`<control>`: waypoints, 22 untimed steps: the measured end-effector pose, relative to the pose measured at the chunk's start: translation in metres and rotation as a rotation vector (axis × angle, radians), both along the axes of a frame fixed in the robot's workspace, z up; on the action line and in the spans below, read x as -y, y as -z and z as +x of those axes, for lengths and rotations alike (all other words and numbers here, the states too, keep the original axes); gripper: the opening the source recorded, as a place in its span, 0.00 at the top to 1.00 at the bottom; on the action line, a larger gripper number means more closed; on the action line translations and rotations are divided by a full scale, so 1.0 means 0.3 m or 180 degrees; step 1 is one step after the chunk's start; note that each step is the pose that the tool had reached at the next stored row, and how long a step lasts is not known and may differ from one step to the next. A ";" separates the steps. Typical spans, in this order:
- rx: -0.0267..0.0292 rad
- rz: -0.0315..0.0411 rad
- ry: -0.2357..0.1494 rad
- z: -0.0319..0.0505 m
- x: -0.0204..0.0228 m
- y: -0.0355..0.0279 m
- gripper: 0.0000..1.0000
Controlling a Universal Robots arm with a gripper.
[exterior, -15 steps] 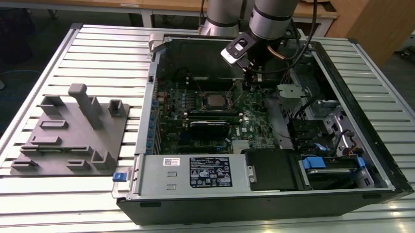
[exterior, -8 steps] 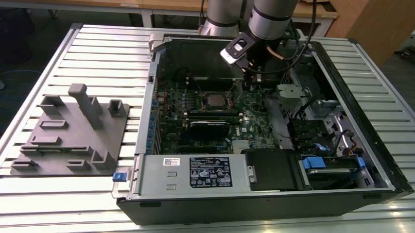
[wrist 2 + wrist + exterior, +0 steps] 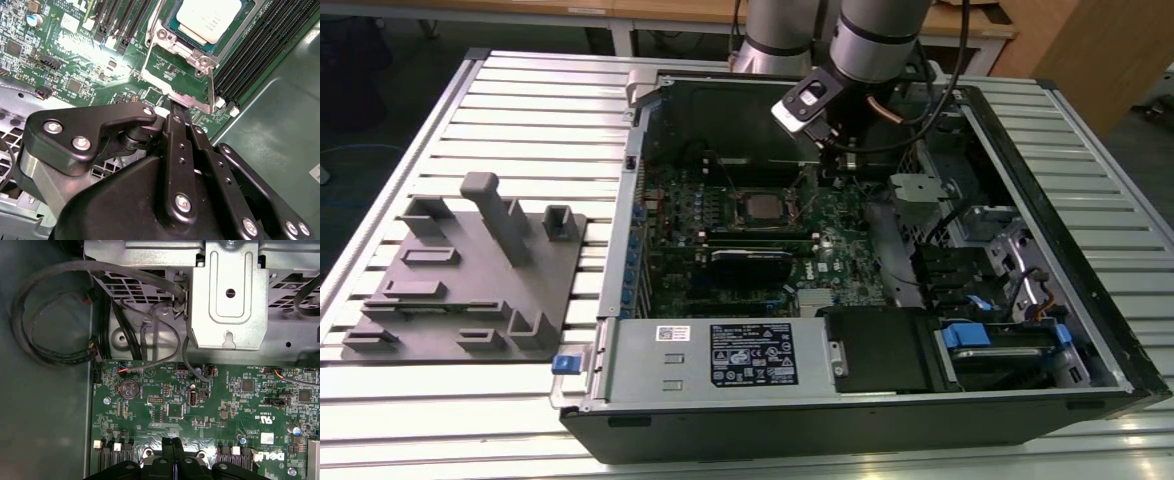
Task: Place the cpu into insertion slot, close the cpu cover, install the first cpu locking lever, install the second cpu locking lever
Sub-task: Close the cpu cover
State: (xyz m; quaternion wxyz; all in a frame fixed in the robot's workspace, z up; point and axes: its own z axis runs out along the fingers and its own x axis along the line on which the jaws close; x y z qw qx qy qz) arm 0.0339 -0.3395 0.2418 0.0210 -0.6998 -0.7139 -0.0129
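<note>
Bracket (image 3: pixel 230 295) and cables (image 3: pixel 45 340) beyond claw (image 3: pixel 173 442)

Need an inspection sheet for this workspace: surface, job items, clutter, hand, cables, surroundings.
Surface: slatted metal table carrying an open computer case.
Job's things: cpu lies face up in the insertion slot. The silvery cpu cover stands open to one side of it.
Clutter: grey fixture block on the table, to the exterior view's left of the case.
Grippers: hand has its fingers together, with the tips at the cover's edge.
Cables: dark cable bundle looped beside the board inside the case.
Surroundings: wooden furniture beyond the table.
</note>
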 end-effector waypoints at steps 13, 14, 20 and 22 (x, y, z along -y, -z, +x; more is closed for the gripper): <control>-0.0020 0.0000 0.0000 -0.014 0.000 0.007 0.89; -0.0033 0.0000 0.0000 -0.019 0.000 0.012 0.89; -0.0045 0.0000 0.0000 -0.028 0.000 0.017 0.89; -0.0047 0.0000 0.0000 -0.029 0.000 0.018 0.89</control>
